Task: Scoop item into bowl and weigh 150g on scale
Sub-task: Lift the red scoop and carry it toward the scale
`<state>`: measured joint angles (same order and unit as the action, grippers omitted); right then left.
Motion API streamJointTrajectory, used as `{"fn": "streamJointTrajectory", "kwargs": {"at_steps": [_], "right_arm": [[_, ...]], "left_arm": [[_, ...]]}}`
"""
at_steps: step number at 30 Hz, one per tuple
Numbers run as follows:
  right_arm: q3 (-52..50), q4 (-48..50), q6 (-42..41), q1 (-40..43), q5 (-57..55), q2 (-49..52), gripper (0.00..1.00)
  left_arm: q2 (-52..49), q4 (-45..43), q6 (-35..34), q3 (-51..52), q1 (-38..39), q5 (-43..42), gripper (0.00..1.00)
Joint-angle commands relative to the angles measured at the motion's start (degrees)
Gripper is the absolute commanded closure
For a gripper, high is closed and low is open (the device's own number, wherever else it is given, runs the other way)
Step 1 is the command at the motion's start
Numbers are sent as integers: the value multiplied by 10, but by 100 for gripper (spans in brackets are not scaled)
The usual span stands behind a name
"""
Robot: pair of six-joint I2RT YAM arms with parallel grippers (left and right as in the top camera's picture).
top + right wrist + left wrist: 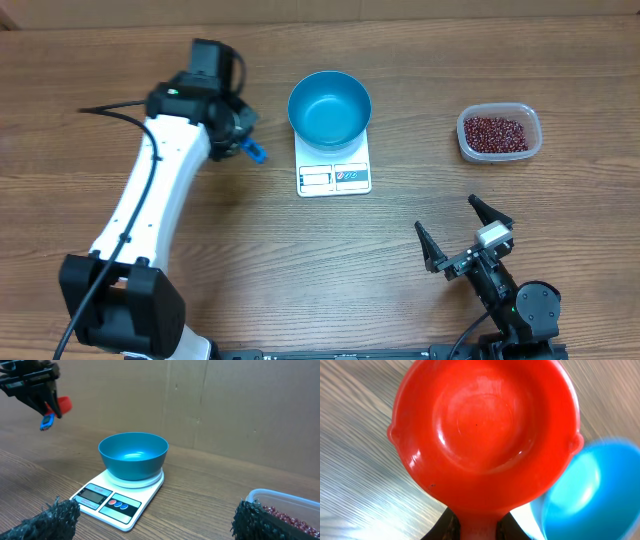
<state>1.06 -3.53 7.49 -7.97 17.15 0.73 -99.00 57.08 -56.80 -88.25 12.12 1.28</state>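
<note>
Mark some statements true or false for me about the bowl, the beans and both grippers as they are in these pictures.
1. The blue bowl sits on the scale. True.
2. The bowl has beans in it. False: it is empty; the beans lie in the clear tub.
3. The left gripper holds a red scoop. True.
4. The right gripper is shut. False: its jaws stand wide open, holding nothing.
</note>
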Motion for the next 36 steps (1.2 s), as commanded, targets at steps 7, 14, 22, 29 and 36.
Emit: {"fn": "streamJointTrajectory", "kwargs": {"at_steps": [7,14,22,29,36], "right_arm": [[-6,9,-3,-3,78,-5,0],[-6,16,-164,-3,138,-5,0],[-6,17,-371,-3,138,-5,0],[-6,12,-649,-3,141,-5,0],[-6,17,-649,-3,145,-5,0]], "left_arm": [[4,-3,-66,-10,109,-26,95],[4,-6,-145,-10,170,-23,96],[1,-21,-192,-10,200,-24,96],[0,-21,-221,-10,207,-28,96],[0,-21,-241,-10,207,-50,96]]}}
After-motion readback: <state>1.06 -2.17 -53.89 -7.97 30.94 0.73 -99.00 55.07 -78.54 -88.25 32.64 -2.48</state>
